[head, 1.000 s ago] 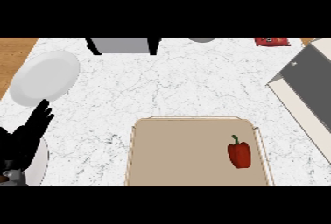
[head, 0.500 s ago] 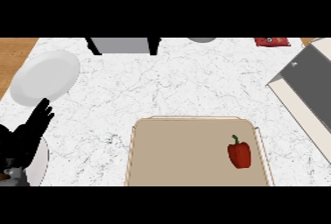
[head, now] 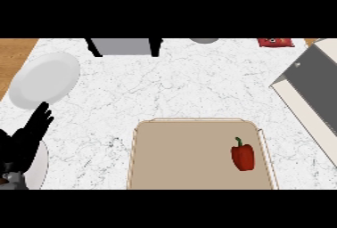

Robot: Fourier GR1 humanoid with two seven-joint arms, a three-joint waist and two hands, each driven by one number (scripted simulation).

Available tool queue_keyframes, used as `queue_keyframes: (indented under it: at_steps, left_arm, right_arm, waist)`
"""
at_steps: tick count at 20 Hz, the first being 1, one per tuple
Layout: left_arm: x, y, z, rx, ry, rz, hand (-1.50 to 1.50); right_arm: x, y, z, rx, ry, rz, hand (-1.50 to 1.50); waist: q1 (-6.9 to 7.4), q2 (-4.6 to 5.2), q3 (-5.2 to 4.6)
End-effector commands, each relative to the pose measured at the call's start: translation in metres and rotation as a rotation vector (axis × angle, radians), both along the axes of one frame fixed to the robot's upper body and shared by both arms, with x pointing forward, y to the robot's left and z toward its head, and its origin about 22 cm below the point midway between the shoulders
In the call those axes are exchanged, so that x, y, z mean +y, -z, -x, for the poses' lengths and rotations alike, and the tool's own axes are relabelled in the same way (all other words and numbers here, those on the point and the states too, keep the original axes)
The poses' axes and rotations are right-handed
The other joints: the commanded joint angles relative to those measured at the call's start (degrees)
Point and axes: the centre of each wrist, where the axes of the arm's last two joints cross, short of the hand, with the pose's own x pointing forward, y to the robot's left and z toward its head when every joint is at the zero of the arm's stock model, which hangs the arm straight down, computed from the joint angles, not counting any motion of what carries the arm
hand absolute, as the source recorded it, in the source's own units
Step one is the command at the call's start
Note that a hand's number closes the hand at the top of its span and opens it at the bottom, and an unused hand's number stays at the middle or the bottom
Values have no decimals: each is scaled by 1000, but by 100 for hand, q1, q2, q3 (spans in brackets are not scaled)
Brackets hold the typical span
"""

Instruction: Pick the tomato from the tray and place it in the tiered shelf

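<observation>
On the right side of a tan tray (head: 178, 156) at the lower middle of the counter lies a red vegetable (head: 243, 155) with a green stem, shaped like a bell pepper. At the far top edge stands the tiered shelf (head: 125, 46), grey with black legs. My left hand (head: 26, 138) rests open at the lower left edge, fingers straight and pointing up, well apart from the tray. No right hand shows.
A white plate (head: 43, 80) lies at the far left, and part of another white plate (head: 39, 165) sits under my left hand. A grey appliance (head: 316, 84) runs along the right edge. A small red object (head: 275, 42) and a grey round thing (head: 204, 40) sit at the top.
</observation>
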Motion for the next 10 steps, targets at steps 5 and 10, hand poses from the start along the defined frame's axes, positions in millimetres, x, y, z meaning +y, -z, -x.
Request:
queue_keyframes:
  at_steps: [5,10]
  left_arm:
    - [-4,-13,2,2,-6,6,0]
    - [5,-5,19,13,-15,-7,0]
  right_arm:
    - [43,-48,81,-184,23,32,-150]
    - [46,-57,143,-187,139,56,-150]
  waist:
    - [-31,-34,-8]
    - [-179,-99,-13]
